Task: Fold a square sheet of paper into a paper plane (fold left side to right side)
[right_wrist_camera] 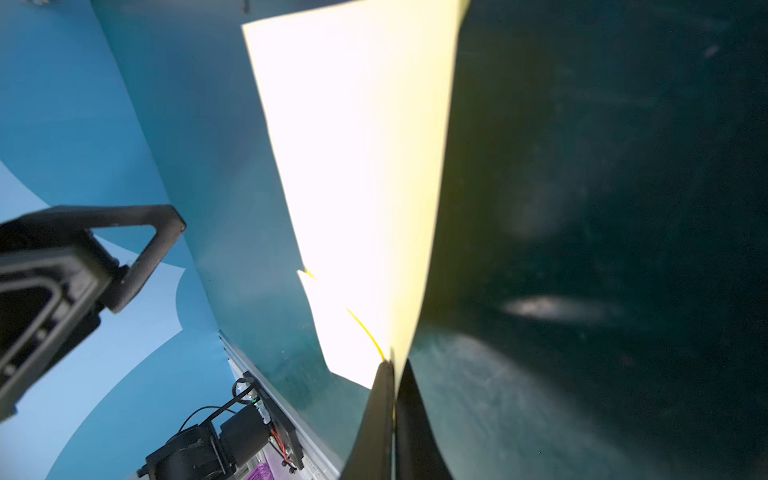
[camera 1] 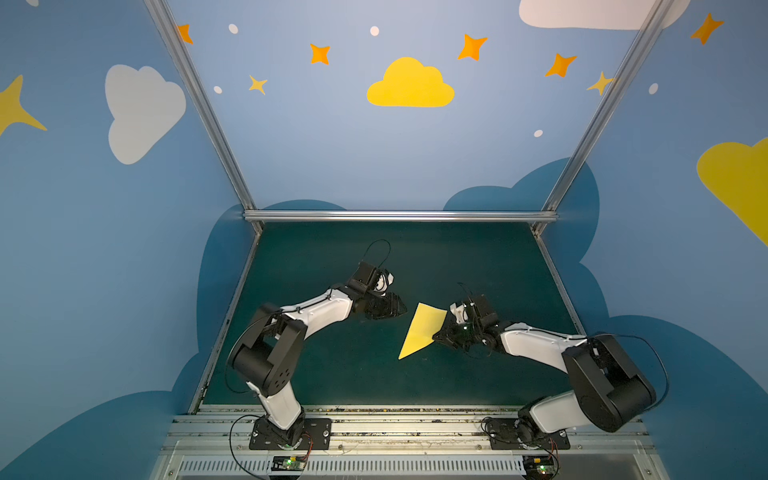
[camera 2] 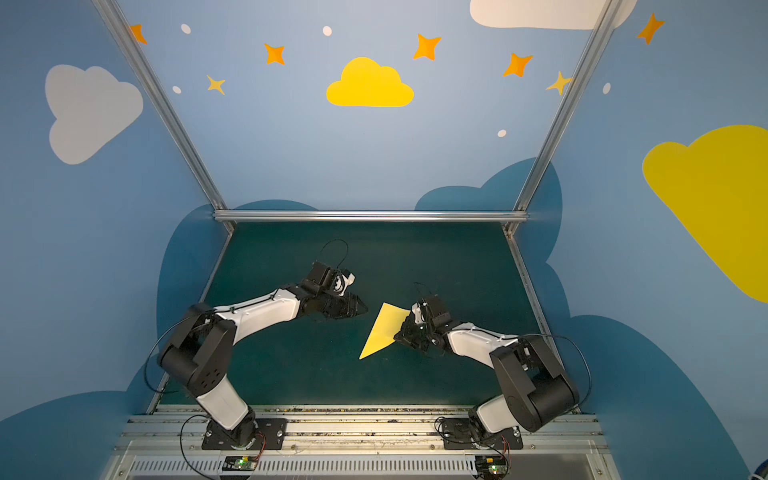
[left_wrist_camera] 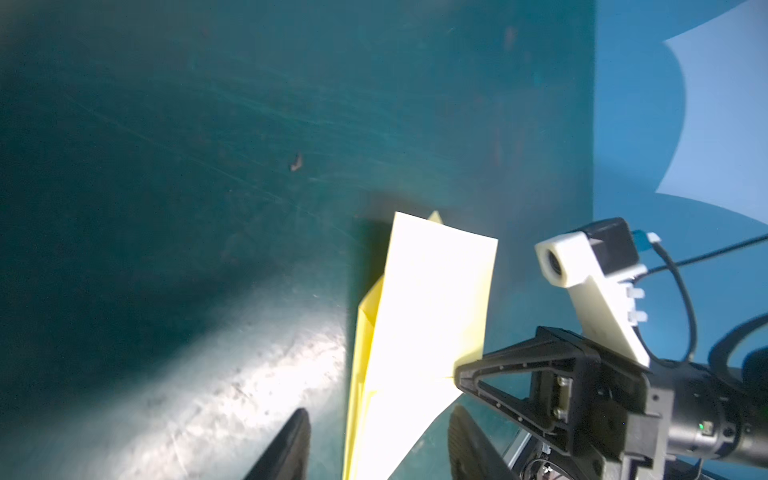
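The paper plane (camera 1: 419, 332) (camera 2: 384, 332) is pale yellow paper folded into a tapering, pointed shape with layered edges. It sits mid-mat, point toward the near left. My right gripper (camera 1: 436, 337) (camera 2: 397, 334) (right_wrist_camera: 392, 365) is shut on its right edge, and the paper (right_wrist_camera: 361, 166) rises from between the pinched jaws. My left gripper (camera 1: 403, 309) (camera 2: 365, 309) (left_wrist_camera: 378, 415) is open, a short gap left of the paper. In the left wrist view the plane (left_wrist_camera: 432, 299) runs between my spread fingers (left_wrist_camera: 291, 440) without touching them, with the right gripper's tip (left_wrist_camera: 461, 370) on its edge.
A dark green mat (camera 1: 332, 374) covers the table, bounded by blue painted walls and aluminium posts. A metal rail (camera 1: 395, 428) with both arm bases runs along the near edge. A small brown speck (left_wrist_camera: 296, 162) lies on the mat.
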Robot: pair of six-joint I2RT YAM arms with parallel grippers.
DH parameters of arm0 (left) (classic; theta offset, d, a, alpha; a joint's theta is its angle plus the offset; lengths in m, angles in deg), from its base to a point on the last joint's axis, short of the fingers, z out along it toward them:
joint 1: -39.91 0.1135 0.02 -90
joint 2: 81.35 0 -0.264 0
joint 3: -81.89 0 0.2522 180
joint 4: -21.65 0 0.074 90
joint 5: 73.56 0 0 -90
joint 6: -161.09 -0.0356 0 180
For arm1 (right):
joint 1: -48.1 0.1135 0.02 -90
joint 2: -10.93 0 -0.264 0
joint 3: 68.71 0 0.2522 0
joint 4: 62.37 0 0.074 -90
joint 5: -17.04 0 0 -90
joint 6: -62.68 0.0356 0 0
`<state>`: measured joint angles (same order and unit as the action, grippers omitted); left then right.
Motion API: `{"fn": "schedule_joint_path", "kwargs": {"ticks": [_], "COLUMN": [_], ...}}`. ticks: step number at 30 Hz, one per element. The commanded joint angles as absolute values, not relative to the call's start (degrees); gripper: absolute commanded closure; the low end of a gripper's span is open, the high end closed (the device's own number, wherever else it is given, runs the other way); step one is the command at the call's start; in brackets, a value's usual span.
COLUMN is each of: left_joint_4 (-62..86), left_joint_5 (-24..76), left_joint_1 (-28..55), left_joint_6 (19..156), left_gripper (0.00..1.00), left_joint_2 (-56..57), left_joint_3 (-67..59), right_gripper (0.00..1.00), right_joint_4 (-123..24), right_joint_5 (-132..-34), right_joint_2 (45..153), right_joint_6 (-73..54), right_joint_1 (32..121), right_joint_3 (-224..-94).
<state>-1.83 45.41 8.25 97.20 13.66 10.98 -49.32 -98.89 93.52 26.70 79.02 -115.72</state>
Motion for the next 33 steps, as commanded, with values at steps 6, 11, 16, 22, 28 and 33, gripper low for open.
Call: {"fn": "schedule_joint_path", "kwargs": {"ticks": [6, 11, 16, 22, 28, 33], "left_joint_4": [-1.9, 1.0, 3.0, 4.6, 7.5, 8.7], "left_joint_5": [31.9, 25.4, 21.6, 16.3, 10.5, 9.5], "left_joint_1": [-0.7, -6.3, -11.2, -15.6, -18.4, -19.5], "left_joint_6": [93.6, 91.5, 89.7, 87.7, 86.8, 86.6], "left_gripper": [0.41, 0.4, 0.4, 0.4, 0.41, 0.41], "left_joint_2": [6.4, 5.3, 6.5, 9.2, 9.6, 10.0], "left_joint_3": [18.1, 20.3, 20.6, 20.8, 22.2, 22.9], "right_gripper": [1.0, 1.0, 1.0, 1.0, 1.0, 1.0], "right_joint_4": [-43.9, -42.3, -41.5, -40.8, -40.2, -40.0], "right_joint_5": [-96.7, -96.0, -95.3, -94.8, -94.8, -94.8], "right_joint_2": [89.4, 89.0, 88.8, 88.2, 87.9, 87.9], "right_joint_6": [28.1, 28.6, 29.0, 29.5, 29.9, 29.8], "right_joint_1": [80.8, 81.8, 82.7, 83.1, 83.3, 83.3], "right_joint_3": [-119.1, -120.4, -120.7, -120.7, -122.4, -122.9]}}
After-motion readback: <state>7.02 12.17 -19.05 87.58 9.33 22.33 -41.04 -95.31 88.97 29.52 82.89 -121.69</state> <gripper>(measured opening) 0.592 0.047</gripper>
